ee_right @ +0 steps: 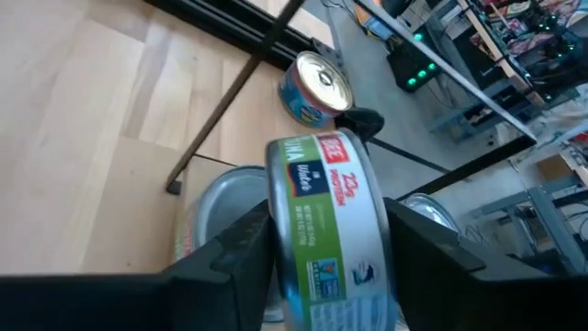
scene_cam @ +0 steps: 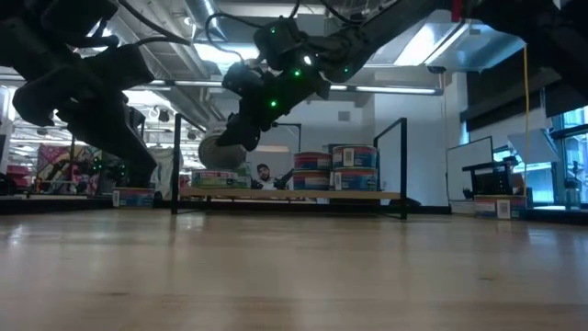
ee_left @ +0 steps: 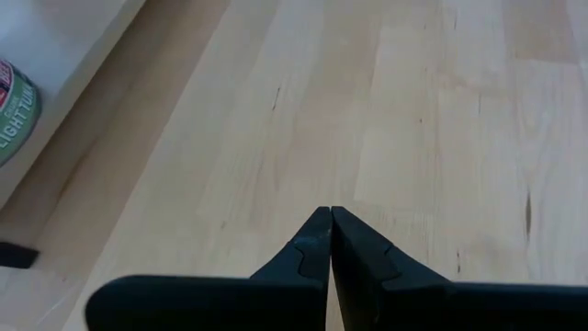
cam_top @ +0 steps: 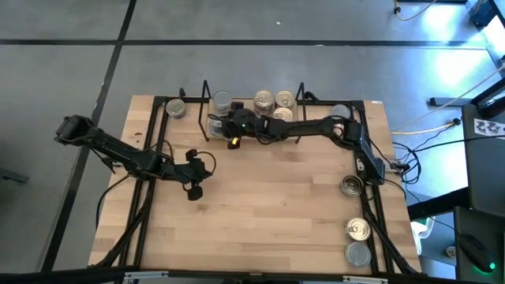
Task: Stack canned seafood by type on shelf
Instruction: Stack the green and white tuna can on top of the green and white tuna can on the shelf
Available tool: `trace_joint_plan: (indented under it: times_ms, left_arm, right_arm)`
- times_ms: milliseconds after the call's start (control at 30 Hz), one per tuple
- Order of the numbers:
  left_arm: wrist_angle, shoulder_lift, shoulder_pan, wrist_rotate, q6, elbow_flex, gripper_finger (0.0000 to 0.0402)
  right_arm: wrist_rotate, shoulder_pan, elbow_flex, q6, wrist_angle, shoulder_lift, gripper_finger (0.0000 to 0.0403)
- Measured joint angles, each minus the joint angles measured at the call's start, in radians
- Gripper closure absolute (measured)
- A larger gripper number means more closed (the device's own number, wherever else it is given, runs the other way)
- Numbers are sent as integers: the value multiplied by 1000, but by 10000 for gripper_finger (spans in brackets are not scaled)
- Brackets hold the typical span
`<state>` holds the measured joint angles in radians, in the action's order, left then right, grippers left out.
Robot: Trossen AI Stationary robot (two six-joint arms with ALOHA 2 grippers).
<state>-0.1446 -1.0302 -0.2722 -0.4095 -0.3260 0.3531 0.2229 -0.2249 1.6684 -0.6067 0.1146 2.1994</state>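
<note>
The wooden table [cam_top: 260, 213] carries the shelf [cam_top: 211, 123], a low board with black wire end frames, along its far edge. On the shelf, pale gold-topped cans [cam_top: 274, 102] stand grouped toward the right end, and a grey-topped can [cam_top: 222, 100] sits apart from them at the left end. One more can [cam_top: 176, 108] rests on the table just past the shelf's left frame. Well apart from the shelf, near the table's right edge, three loose cans [cam_top: 357, 229] lie in a line.

The right gripper [ee_right: 326, 244] reaches over the shelf's left part and is grasping a green-labelled can [ee_right: 331, 211] tipped on its side, a finger at each flat face, above another grey-topped can [ee_right: 230, 198] on the board.

The left gripper [ee_left: 329, 241] hovers over bare table in front of the shelf's left end, jaws clenched with nothing between them
</note>
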Motion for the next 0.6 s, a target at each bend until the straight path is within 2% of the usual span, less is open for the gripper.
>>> trace_joint_plan:
  times_ms: [267, 433, 600]
  left_arm:
    - [-1, 0, 0, 0, -10, 0, 394]
    - [-2, 0, 0, 0, -13, 0, 394]
    - [-1, 0, 0, 0, -26, 1, 394]
  right_arm:
    - [-45, 0, 0, -1, -2, 0, 207]
    - [30, 1, 0, 29, -18, 7, 206]
    - [36, 2, 0, 79, -53, 12, 206]
